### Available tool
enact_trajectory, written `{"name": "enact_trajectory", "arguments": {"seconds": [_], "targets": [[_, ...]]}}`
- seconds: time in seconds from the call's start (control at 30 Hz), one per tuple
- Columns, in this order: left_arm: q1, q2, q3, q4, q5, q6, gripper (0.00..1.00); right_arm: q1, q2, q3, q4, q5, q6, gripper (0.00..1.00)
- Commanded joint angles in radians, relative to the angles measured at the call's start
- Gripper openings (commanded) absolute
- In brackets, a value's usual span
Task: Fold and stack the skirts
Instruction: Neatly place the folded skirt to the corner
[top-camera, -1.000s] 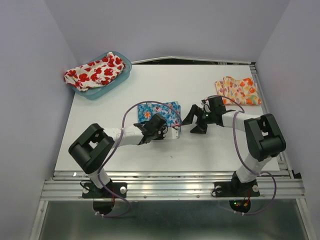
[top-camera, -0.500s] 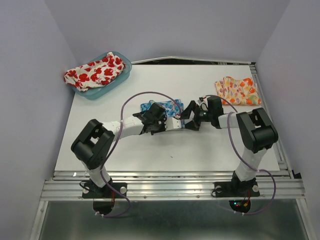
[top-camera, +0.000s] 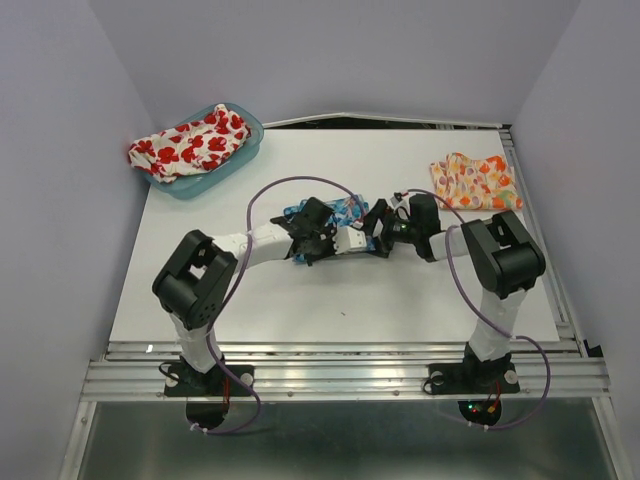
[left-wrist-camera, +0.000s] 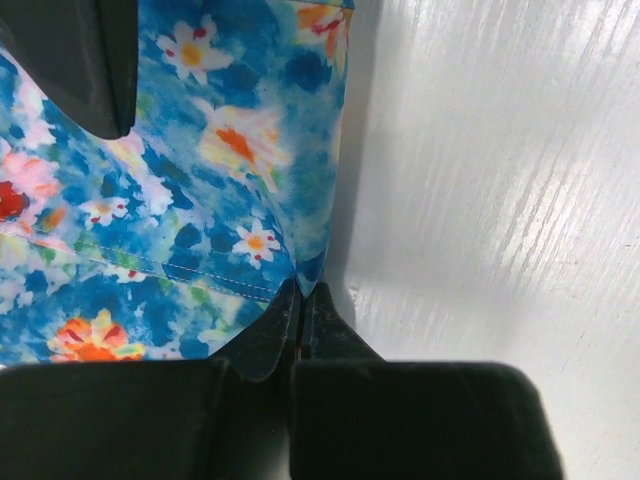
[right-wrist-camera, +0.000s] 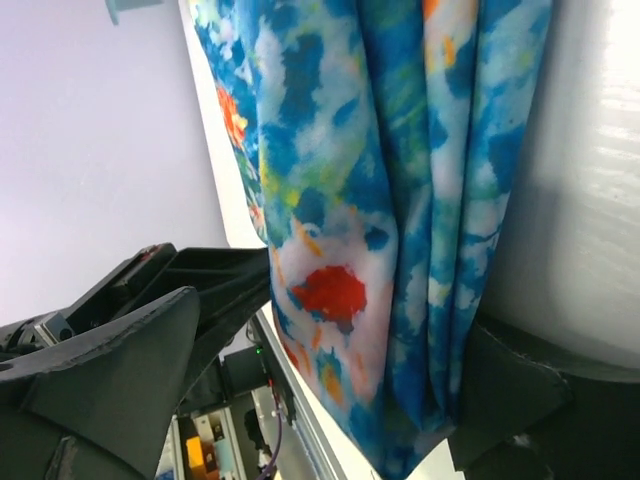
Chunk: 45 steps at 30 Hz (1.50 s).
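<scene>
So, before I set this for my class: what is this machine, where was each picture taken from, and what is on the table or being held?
These are two robot arms bolted at the near edge of a table. One picture looks down from above. The other two come from a camera on each wrist. In the middle is a blue skirt, pinched at its edge by the shut left gripper. The right gripper is open, with the cloth between its jaws. A white skirt with red poppies lies over a teal tub at the far left. An orange-yellow skirt lies at the far right.
</scene>
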<state>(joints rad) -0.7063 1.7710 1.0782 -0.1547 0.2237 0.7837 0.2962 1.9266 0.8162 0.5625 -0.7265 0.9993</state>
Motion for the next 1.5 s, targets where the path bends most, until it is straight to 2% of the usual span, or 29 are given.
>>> {"name": "enact_trajectory", "arguments": {"seconds": [0.0,0.2,0.27,0.3,0.33,0.43,0.5,0.53,0.67,0.77,0.83,0.93,1.07,1.47], "targets": [[0.004,0.007,0.045,-0.009,0.055,-0.029,0.00,0.011,0.058,-0.012,-0.012,0.131,-0.027,0.92],[0.004,0.025,0.075,-0.013,0.078,-0.063,0.00,0.020,0.042,0.047,-0.105,0.289,-0.158,0.63],[0.005,0.027,0.095,-0.011,0.091,-0.089,0.00,0.020,0.035,0.090,-0.157,0.338,-0.238,0.48],[0.004,0.027,0.095,-0.011,0.095,-0.098,0.01,0.020,0.032,0.103,-0.174,0.351,-0.269,0.48],[0.004,0.024,0.109,-0.016,0.097,-0.110,0.13,0.020,0.025,0.116,-0.205,0.366,-0.348,0.37],[0.017,-0.010,0.132,-0.051,0.112,-0.144,0.31,0.020,-0.015,0.166,-0.268,0.421,-0.497,0.26],[0.037,-0.074,0.137,-0.069,0.132,-0.185,0.36,0.020,-0.041,0.199,-0.326,0.446,-0.613,0.24],[0.051,-0.100,0.140,-0.074,0.143,-0.207,0.36,0.020,-0.054,0.218,-0.326,0.453,-0.614,0.23],[0.135,-0.203,0.170,-0.124,0.186,-0.270,0.37,0.020,-0.106,0.279,-0.443,0.533,-0.815,0.02],[0.194,-0.255,0.189,-0.163,0.175,-0.281,0.38,0.020,-0.129,0.317,-0.486,0.607,-0.940,0.01],[0.227,-0.289,0.178,-0.177,0.177,-0.284,0.42,0.020,-0.147,0.327,-0.493,0.639,-0.987,0.01],[0.243,-0.329,0.141,-0.181,0.183,-0.284,0.41,0.020,-0.178,0.345,-0.512,0.685,-1.105,0.01],[0.245,-0.367,0.094,-0.152,0.184,-0.308,0.39,-0.021,-0.204,0.373,-0.520,0.707,-1.185,0.01],[0.246,-0.361,0.111,-0.164,0.221,-0.317,0.39,-0.201,-0.218,0.494,-0.601,0.645,-1.288,0.01]]}}
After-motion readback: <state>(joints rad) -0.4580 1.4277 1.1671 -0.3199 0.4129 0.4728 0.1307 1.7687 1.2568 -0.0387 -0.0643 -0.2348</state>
